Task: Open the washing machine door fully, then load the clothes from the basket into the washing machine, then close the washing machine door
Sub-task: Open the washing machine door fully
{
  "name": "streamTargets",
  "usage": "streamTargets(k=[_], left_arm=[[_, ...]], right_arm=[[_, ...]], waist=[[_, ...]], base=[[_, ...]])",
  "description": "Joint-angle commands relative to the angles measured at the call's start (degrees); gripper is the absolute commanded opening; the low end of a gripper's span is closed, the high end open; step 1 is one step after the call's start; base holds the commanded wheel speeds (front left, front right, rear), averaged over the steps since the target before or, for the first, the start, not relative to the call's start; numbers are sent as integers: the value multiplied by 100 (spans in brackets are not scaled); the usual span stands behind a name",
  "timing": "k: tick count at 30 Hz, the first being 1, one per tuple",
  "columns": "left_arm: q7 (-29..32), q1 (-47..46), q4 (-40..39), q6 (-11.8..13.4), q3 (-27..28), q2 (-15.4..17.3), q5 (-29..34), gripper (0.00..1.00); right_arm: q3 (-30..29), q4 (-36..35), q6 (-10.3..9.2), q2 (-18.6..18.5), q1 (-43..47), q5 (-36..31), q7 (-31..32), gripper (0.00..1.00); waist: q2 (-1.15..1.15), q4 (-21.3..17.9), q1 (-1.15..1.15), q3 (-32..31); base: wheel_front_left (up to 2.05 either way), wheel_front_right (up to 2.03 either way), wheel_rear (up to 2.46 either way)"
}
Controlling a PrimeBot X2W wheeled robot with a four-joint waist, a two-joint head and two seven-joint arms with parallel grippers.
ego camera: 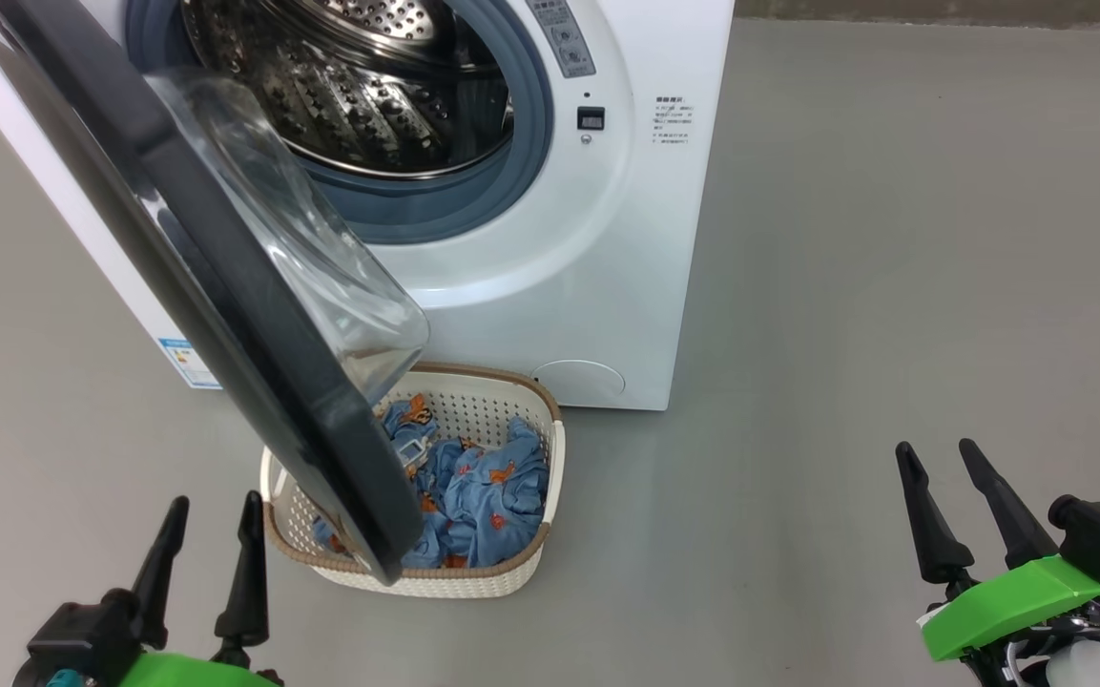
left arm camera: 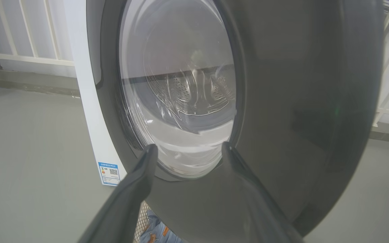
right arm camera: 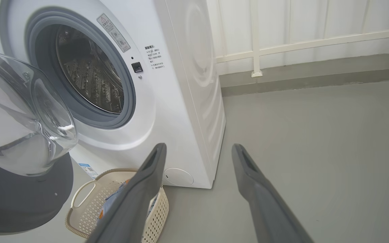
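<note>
With left gripper (ego camera: 216,499) and right gripper (ego camera: 936,446) both spread wide and empty, the round glossy black-rimmed glass washing machine door (ego camera: 273,353) stands half-open just ahead of the left jaws, overhanging the cream perforated basket (ego camera: 473,575) of light blue clothes (ego camera: 483,487), so it likely needs pushing wider first.

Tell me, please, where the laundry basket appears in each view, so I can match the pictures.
Head view: basket at bottom centre, before the washing machine, partly behind the open door.
Left wrist view: a sliver of basket at the bottom edge, under the door.
Right wrist view: basket at lower left, beside the door.
Shared landmark: the blue label low on the machine.
</note>
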Motion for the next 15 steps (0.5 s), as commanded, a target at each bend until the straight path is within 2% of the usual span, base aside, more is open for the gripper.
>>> streamTargets(k=[1, 2, 3, 4, 5, 11, 15], left_arm=[[-37, -60, -90, 3, 237, 105, 46, 100], [-37, -64, -77, 3, 247, 114, 58, 100], [-37, -74, -65, 3, 258, 125, 72, 51], [-37, -89, -54, 3, 269, 131, 78, 30], [-37, -103, -42, 3, 275, 138, 83, 0], [-37, -190, -149, 24, 572, 167, 174, 0], [-37, -318, -854, 221, 956, 170, 280, 0]], right_arm=[[54, -149, 32, -38, -5, -71, -70, 100], [64, -145, 32, -40, -3, -104, -70, 100], [50, -147, 32, -23, -3, -113, -70, 100], [27, -147, 32, -7, 2, -108, -70, 100], [16, -145, 32, -6, 7, -117, -70, 100], [-22, -161, 32, 23, 45, -142, -70, 100], [-78, -204, 32, 24, 112, -198, -70, 100]], waist=[[0, -8, 0, 1], [0, -11, 0, -4], [0, -15, 0, -12], [0, -16, 0, -22], [0, -15, 0, -34], [0, -6, 0, -115], [0, 25, 0, -189]], base=[[0, 0, 0], [0, 0, 0], [0, 0, 0], [0, 0, 0], [0, 0, 0], [0, 0, 0], [0, 0, 0]])
